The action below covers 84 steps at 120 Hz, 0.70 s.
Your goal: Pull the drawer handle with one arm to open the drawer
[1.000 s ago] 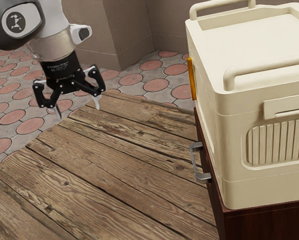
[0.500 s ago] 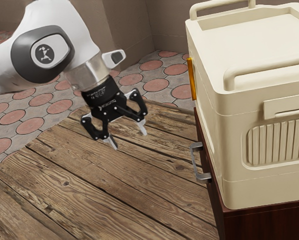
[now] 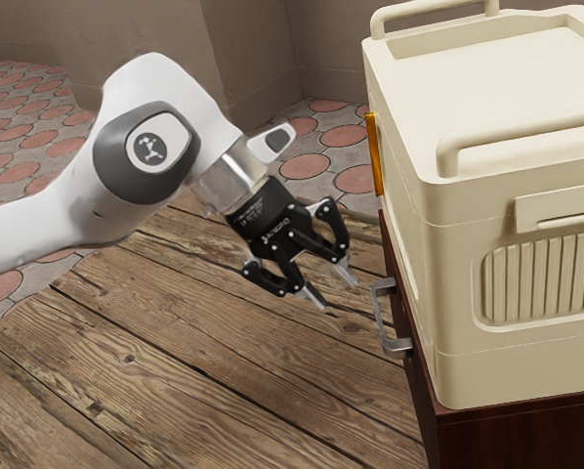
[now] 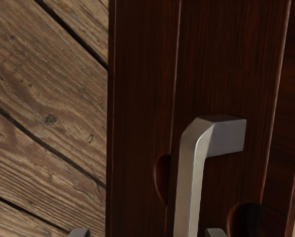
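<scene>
You've got the pincer (image 3: pixel 338 295) spread wide, and there's the drawer handle (image 3: pixel 379 318), near it at four o'clock in the exterior view, its length running roughly twelve to six!

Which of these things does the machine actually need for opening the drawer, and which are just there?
For the job:
- open gripper
- metal handle
- dark wood front bearing the handle

Just there:
- cream case on the dark wood unit
- plank surface
- tiled floor
</scene>
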Motion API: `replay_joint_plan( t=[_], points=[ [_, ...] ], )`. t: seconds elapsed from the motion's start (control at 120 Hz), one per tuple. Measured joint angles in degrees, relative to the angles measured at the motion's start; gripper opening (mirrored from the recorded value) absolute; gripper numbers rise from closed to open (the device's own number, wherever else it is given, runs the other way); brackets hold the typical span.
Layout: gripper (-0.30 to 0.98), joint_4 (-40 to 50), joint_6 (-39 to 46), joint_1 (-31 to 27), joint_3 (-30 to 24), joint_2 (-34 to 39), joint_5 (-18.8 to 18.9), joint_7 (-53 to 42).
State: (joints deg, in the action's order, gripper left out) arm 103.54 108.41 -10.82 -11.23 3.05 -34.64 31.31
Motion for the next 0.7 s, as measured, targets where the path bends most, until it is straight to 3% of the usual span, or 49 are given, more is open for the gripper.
replay_joint_plan(
  t=[0.25,0.7],
  points=[
    [0.21,2.47,3.92,1.64,-0.82,-0.01,-2.40,-4.72],
    [0.15,4.56,7.76,2.30,-1.30,-0.06,-2.87,-10.35]
  ],
)
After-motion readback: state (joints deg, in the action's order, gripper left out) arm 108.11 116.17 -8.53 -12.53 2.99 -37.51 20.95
